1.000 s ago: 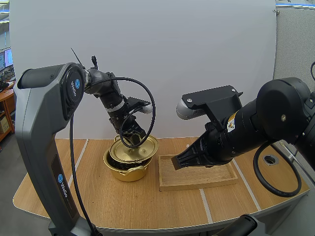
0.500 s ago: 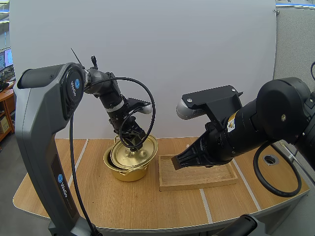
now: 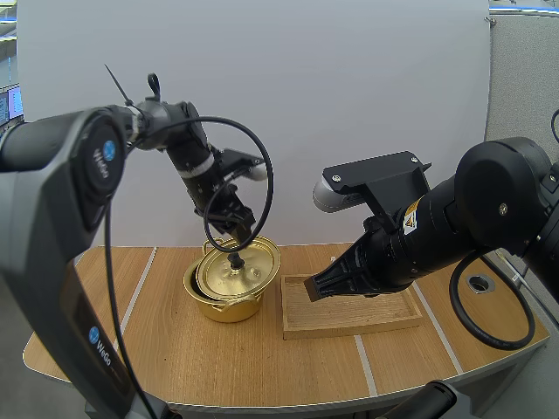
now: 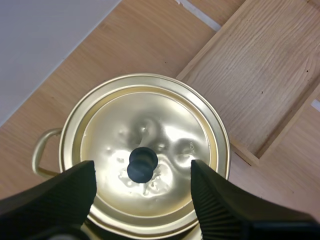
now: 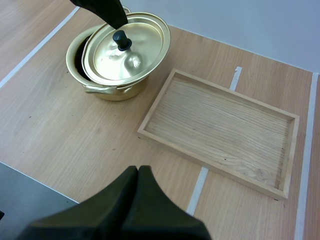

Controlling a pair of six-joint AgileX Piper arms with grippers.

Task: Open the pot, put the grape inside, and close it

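Lid [image 3: 229,278] askew over pot [image 3: 225,306] rim

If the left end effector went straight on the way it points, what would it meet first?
Likely the black knob of the lid, centred between the open fingers of the left end effector; fingertips would land beside it.

Counting one gold pot [image 3: 223,308], one gold lid [image 3: 255,273] carrying one black knob [image 3: 237,259], and one wooden tray [image 3: 349,330], all sitting on one table [image 3: 218,367]; counting two grippers: left gripper [image 3: 234,244], right gripper [image 3: 311,288].
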